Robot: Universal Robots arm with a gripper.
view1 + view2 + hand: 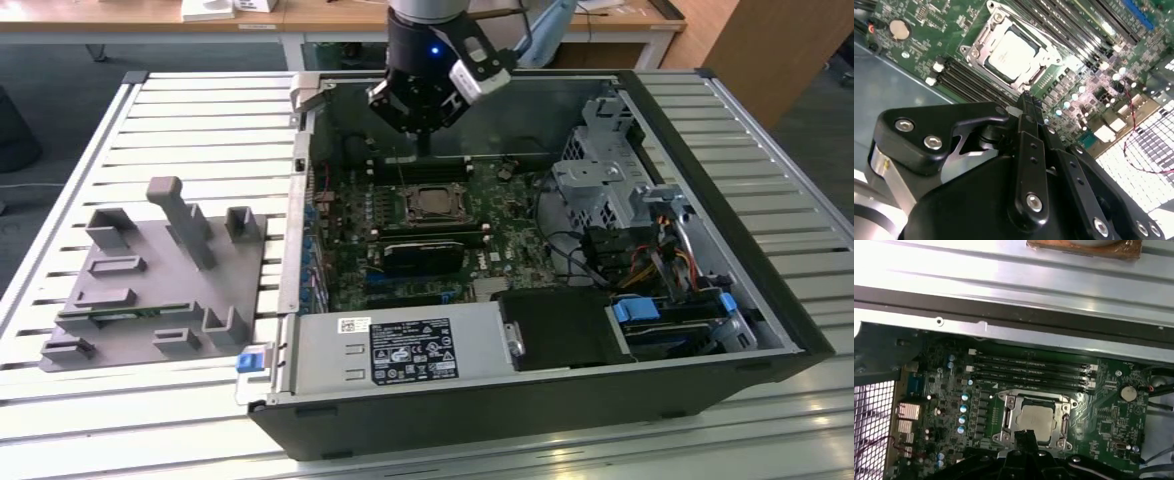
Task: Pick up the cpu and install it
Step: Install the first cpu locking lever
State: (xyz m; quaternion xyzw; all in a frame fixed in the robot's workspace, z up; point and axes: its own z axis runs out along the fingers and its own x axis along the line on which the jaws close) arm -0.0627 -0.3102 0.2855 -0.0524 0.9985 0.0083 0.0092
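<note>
The cpu point(430, 203) lies flat in the metal-framed socket point(407, 190) on the motherboard inside the open computer case, silvery top up. In both wrist views the cpu point(1011, 54) point(1038, 421) sits inside the socket frame point(975, 51). My gripper point(424, 148) hangs above the board, a little behind the socket toward the case's back wall. Its black fingers point(1026, 107) are pressed together with nothing between them, and their tip point(1024, 436) points down near the socket's edge without touching the cpu.
A grey tray point(147, 290) with upright posts lies on the slatted table at the exterior view's left, with a green memory stick point(120, 312) on it. Inside the case are memory slots point(1029, 372), a power supply point(400, 350), a drive cage point(601, 170) and cables point(641, 265).
</note>
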